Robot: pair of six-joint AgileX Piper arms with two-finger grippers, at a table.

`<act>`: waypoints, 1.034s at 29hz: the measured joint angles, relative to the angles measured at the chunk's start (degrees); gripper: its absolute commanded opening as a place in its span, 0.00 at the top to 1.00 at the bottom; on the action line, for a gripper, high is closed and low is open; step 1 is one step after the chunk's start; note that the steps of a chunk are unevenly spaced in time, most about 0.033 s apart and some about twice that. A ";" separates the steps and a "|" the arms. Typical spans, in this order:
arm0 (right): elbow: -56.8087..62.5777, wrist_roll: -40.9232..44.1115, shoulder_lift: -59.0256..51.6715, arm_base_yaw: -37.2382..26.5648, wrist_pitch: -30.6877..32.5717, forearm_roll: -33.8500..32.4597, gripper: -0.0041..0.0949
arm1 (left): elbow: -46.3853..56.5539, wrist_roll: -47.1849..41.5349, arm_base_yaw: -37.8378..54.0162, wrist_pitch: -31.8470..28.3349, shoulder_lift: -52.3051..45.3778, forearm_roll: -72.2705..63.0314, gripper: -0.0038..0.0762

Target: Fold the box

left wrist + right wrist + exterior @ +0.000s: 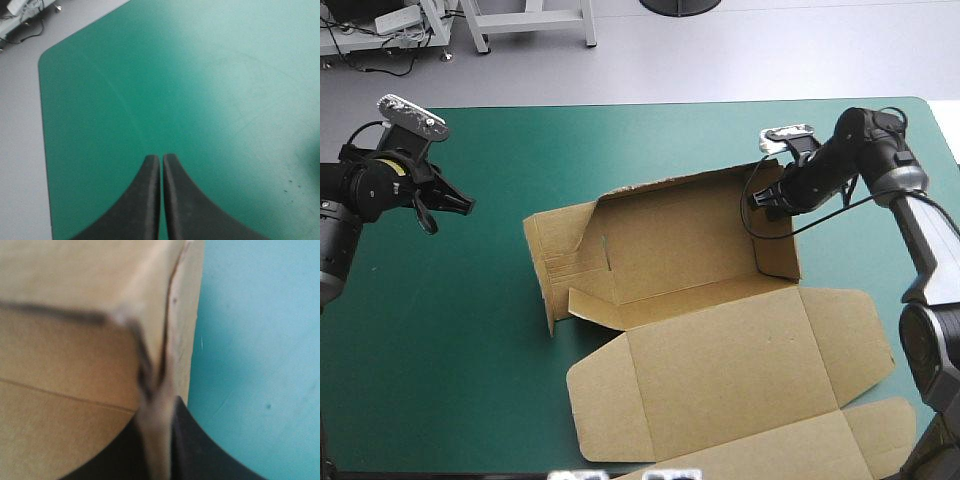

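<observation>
A teal-green table is shown carrying the brown box, which is spread right of centre, from mid-table to the near edge. The box's far half is judged partly formed. The far wall and the right end wall are raised, though the left end wall is still folded outward and a loose flap inside the tray is not tucked. The near half, the broad lid with its side flaps, is laid flat on the table. The work is reckoned roughly midway, with the end walls yet to be tucked and locked. The right pincer is clamped on the top of the box's right end wall, and in its own wrist view the board is seen pinched between the black fingers. The left pincer is poised over bare table well left of the box, its fingers pressed together on nothing. The lid's nearest flap is cut off at the picture's edge, and the right wall's inner fold is blurred beyond reading.
</observation>
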 measured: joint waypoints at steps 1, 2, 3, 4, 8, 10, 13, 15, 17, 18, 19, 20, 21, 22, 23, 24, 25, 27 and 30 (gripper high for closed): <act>-0.66 0.05 1.36 0.65 -1.33 0.11 0.97 | 0.00 0.93 0.04 0.95 0.45 -1.69 0.94; -0.88 0.05 1.86 0.78 -1.71 0.11 0.97 | 0.00 1.29 0.04 1.48 0.86 -2.42 0.94; -1.10 0.05 2.47 0.78 -2.29 0.23 0.97 | 0.00 1.47 0.04 1.90 1.20 -2.83 0.94; -1.28 0.05 3.13 0.86 -2.81 0.45 0.97 | 0.00 1.58 0.04 2.47 1.66 -3.14 0.94; -1.40 -0.77 5.48 1.09 -5.49 1.49 0.97 | 0.00 1.83 0.04 4.27 3.75 -3.66 0.94; -1.40 -1.74 6.49 1.33 -6.71 1.83 0.95 | 0.05 1.87 0.04 4.74 4.51 -3.66 0.94; -1.28 -2.78 7.18 1.44 -8.05 2.14 0.90 | 0.05 1.89 0.04 5.05 5.23 -3.66 0.94; -1.28 -3.68 7.31 1.44 -8.38 2.28 0.86 | 0.05 1.99 0.06 5.16 5.61 -3.66 0.94; -1.28 -4.35 7.37 1.44 -8.60 2.34 0.83 | 0.05 2.15 0.06 5.16 5.99 -3.66 0.94; -1.28 -4.68 7.43 1.44 -8.60 2.39 0.81 | 0.05 2.41 0.06 5.16 6.16 -3.66 0.94; -1.28 -4.82 7.48 1.44 -8.60 2.32 0.81 | 0.05 2.68 0.06 5.22 6.29 -3.66 0.94; -1.28 -4.90 7.55 1.44 -8.43 2.03 0.81 | 0.05 3.10 0.06 5.30 6.36 -3.66 0.94; -1.47 -4.96 7.67 1.44 -8.07 1.65 0.81 | 0.05 3.35 0.06 5.48 6.44 -3.66 0.94; -1.91 -5.02 7.75 1.44 -7.41 1.37 0.81 | 0.05 3.46 0.06 5.60 6.55 -3.66 0.94; -2.47 -5.08 7.89 1.44 -6.82 1.11 0.81 | 0.05 3.53 0.06 5.71 6.71 -3.66 0.94; -3.59 -5.09 7.93 1.44 -5.69 0.59 0.81 | 0.05 3.60 0.06 5.71 6.86 -3.66 0.94; -4.54 -5.09 7.98 1.44 -4.94 0.17 0.81 | 0.05 3.61 0.06 5.71 6.99 -3.66 0.94; -7.16 -4.55 8.04 1.44 -3.54 -0.92 0.81 | 0.05 3.67 0.06 5.71 7.10 -3.66 0.94; -11.71 -3.57 8.04 1.44 -0.79 -3.57 0.79 | 0.05 3.81 0.06 5.77 7.10 -3.66 0.94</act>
